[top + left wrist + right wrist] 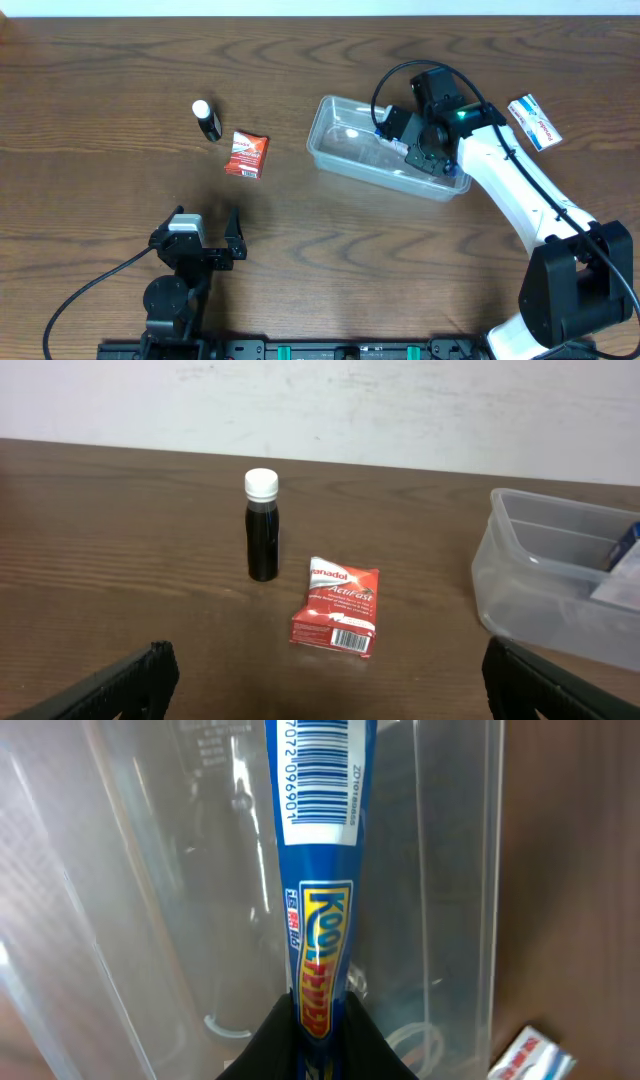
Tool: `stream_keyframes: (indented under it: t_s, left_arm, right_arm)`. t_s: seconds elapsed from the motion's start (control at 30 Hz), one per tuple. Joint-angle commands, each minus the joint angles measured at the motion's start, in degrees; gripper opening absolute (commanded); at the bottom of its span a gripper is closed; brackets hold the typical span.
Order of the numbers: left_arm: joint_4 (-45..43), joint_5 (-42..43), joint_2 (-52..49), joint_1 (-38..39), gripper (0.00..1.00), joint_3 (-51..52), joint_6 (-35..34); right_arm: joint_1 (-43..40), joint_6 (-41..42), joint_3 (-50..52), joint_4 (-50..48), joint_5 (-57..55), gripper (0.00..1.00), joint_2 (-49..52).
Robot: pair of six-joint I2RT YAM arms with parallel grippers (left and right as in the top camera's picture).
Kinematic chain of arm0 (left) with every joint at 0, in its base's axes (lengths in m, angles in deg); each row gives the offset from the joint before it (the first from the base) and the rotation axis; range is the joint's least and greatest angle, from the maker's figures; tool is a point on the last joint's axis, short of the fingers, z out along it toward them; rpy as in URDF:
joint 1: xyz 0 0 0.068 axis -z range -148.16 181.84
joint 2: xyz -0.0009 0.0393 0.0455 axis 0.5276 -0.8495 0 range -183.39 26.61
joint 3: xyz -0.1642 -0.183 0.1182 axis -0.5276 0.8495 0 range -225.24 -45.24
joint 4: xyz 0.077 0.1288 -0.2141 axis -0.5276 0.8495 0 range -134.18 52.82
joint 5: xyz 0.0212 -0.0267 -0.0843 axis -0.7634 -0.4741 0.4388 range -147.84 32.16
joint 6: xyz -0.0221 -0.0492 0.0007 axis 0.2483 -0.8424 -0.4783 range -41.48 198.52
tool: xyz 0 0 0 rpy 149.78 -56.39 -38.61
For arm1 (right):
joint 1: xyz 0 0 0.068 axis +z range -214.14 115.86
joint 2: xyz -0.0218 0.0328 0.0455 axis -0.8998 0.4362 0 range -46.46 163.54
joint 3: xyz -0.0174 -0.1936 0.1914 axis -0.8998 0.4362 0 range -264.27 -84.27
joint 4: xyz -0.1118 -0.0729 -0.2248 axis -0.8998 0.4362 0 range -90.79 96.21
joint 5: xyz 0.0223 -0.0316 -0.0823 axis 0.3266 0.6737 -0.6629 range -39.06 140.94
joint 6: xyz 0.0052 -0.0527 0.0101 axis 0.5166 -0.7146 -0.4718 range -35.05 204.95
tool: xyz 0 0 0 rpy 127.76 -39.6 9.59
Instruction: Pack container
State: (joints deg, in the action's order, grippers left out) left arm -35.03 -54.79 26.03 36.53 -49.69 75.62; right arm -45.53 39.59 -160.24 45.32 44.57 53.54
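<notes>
Right gripper (312, 1045) clamps a blue Kool packet (318, 870) inside the container (455, 870); released tilted, it may prop against the wall.

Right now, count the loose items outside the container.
3: dark bottle and red packet left of the container, blue-white box to its right; the right arm may hide more.

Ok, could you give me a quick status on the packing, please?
Left gripper open, holding nothing. Right gripper shut on blue packet, in the container. Bottle, red sachet, white-blue pack outside; nothing blocking.
</notes>
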Motion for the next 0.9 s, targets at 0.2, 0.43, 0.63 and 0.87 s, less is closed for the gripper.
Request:
stream_keyframes:
  t_s: [0.2,0.43,0.63,0.87]
  left_arm:
    - [0.6,0.4,0.3,0.1,0.98,1.6,0.7]
    - [0.6,0.4,0.3,0.1,0.98,1.6,0.7]
    - [0.6,0.4,0.3,0.1,0.98,1.6,0.7]
    - [0.6,0.4,0.3,0.1,0.98,1.6,0.7]
  right_arm:
    - [0.9,-2.1,-1.6,-1.6,3.1,0.14,-0.1]
    - [0.4,-2.5,-0.7,-2.1,3.3,0.11,0.3]
    - [-0.8,-3.2,-0.7,-4.2,3.5,0.06,0.4]
    - [-1.1,-3.2,-0.1,-4.6,4.5,0.06,0.4]
